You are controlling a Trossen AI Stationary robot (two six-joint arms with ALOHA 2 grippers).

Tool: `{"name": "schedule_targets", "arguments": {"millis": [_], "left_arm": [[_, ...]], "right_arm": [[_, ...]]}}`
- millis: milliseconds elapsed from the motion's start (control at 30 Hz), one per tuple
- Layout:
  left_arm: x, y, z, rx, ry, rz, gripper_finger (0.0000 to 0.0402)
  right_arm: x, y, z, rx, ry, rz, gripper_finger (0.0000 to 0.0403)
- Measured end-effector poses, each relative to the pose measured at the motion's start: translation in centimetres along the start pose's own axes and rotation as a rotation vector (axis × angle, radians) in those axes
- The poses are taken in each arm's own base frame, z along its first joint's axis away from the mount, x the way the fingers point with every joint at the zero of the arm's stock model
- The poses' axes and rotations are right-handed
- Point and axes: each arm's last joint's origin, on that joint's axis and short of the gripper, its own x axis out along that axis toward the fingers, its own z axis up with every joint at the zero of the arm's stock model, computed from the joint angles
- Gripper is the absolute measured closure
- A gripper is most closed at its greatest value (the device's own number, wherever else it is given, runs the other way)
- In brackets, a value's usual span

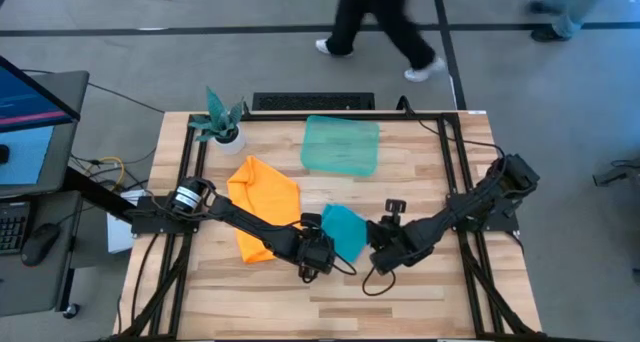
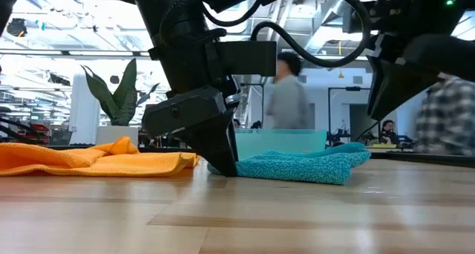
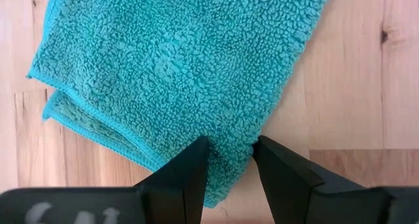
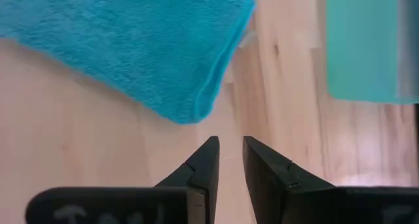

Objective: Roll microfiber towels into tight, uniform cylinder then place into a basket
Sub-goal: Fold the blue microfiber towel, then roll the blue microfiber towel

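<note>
Turquoise terry cloth, the turquoise towel point(image 1: 345, 229) lies folded in layers near the middle of the wooden table point(image 1: 420, 282), flat and not rolled. The left wrist view shows its stacked edges at one corner.

At the towel's near edge sits the left gripper point(image 3: 230, 160), its two dark fingers point(image 3: 190, 168) parted a little with the cloth's hem lying between them; whether they actually pinch the fabric cannot be told. In the low view this gripper point(image 2: 223, 161) stands tip-down on the table, touching the towel's point(image 2: 304, 165) end.

Just beside the towel's other side hangs the right gripper point(image 4: 229, 155), its fingers nearly together with a narrow gap, holding nothing. Bare wood lies under them and the towel's point(image 4: 131, 47) folded corner is a short way ahead, not touched.

Beside the turquoise towel, on the left arm's side, the orange towel point(image 1: 262, 204) lies loosely crumpled and spread out, with the left arm crossing over its edge.

Farther back, toward the table's far edge, the translucent green basket point(image 1: 341, 145) rests with nothing in it. A small white pot with a teal plant point(image 1: 222, 122) stands at the far left corner.

Beyond the table a person point(image 1: 385, 22) walks across the floor, and a monitor point(image 1: 30, 97) stands off the left side.
</note>
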Motion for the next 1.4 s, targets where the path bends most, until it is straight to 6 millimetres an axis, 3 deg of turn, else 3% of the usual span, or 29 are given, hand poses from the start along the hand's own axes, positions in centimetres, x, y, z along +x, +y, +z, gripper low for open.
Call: {"name": "schedule_targets", "arguments": {"millis": [333,500,767,1133,1400], "left_arm": [[-0.6,-0.5,0.4,0.012,0.009,-0.016,0.0276],[-0.7,-0.8,0.4,-0.031,-0.001,-0.029,0.0276],[-1.0,-1.1,1.1,-0.086,-0.041,-0.108,0.0276],[-3.5,-2.4,2.9,-0.044,-0.088,-0.188,0.0276],[-6.9,-4.3,2.3,0.081,-0.051,0.039,0.0276]], "right_arm": [[-0.5,0.9,-1.0,-0.022,0.015,0.054,0.0312],[-2.2,0.7,-2.6,0.024,-0.024,0.079,0.0312],[-5.7,0.0,-4.0,0.115,-0.260,0.164,0.0312],[-7.2,1.1,-3.7,0.013,-0.405,0.246,0.0312],[-7.1,0.9,-3.3,0.029,-0.415,0.250,0.0312]]}}
